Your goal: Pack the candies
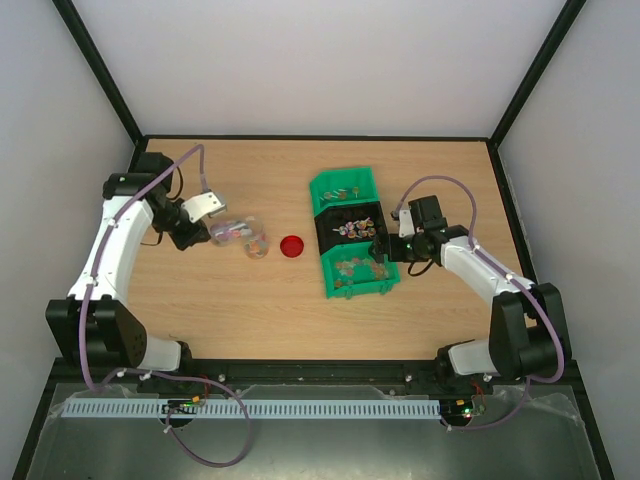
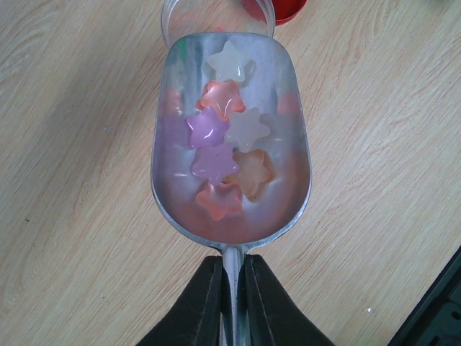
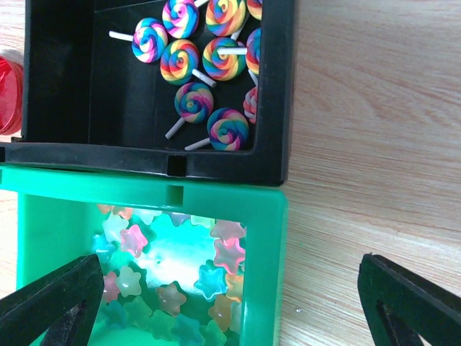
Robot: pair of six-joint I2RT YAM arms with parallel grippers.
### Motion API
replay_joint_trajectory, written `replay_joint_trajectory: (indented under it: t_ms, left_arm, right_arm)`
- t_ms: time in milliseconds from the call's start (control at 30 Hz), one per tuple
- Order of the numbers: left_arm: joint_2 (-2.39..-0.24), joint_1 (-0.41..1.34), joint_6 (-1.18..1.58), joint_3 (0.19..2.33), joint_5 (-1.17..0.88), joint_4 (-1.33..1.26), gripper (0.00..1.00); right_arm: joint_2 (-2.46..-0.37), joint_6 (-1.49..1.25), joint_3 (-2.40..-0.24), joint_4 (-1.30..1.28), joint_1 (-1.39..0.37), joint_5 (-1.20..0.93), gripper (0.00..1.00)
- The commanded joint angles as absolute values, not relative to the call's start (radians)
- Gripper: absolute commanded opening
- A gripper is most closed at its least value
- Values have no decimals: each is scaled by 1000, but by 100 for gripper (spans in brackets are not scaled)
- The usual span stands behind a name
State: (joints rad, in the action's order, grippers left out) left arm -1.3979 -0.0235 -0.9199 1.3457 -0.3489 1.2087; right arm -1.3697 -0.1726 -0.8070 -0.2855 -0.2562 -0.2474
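left gripper (image 2: 232, 272) clamps scoop (image 2: 170, 148) handle, candies (image 2: 215, 163) loaded, jar (image 2: 168, 20) mouth just ahead: tip slowly, lip inside rim; right gripper (image 3: 230, 292) gapes empty over green bin (image 3: 144, 200).

Seven translucent star-shaped candies (image 2: 213, 161) lie heaped in the scoop (image 2: 169, 184).

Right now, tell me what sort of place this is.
Probably a robot test cell: a wooden table boxed in by white panels on a black frame, two robot arms bolted at its near edge, and a green bin of candies.
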Motion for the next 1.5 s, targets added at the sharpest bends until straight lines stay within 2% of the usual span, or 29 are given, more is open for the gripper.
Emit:
replay_joint_trajectory:
  t_ms: [0, 1467]
  left_arm:
    - [-1413, -16, -924, 1381, -325, 1245, 2]
    - [-1428, 86, -910, 1499, -193, 1294, 2]
  right_arm:
    - [-1366, -164, -837, -312, -256, -256, 99]
    - [-1378, -176, -834, -287, -255, -257, 99]
